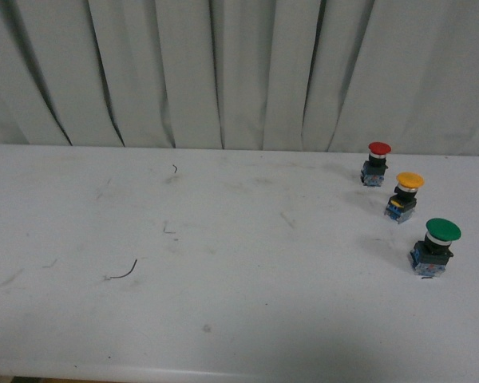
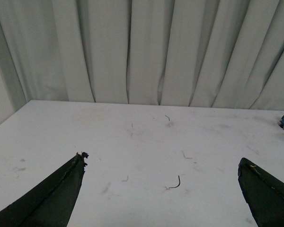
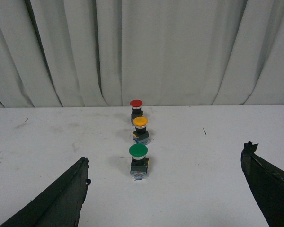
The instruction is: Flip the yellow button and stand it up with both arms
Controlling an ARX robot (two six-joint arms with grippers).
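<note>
Yellow button (image 1: pixel 405 196) stands upright, cap up, on the counter (image 1: pixel 223 239), between the red button (image 1: pixel 376 163) behind it and the green button (image 1: pixel 434 246) in front, apart from both. Left fingers (image 2: pixel 61 189) are spread wide, holding nothing, over bare counter well away from it. Right fingers (image 3: pixel 61 198) gape wide, empty, short of the green button, facing the row.

Upright yellow button (image 3: pixel 140 128) beyond spread pincer (image 3: pixel 165 189) fingers.

A pale pleated curtain (image 1: pixel 239 72) hangs behind a scuffed white table (image 1: pixel 223 303) under even light.
</note>
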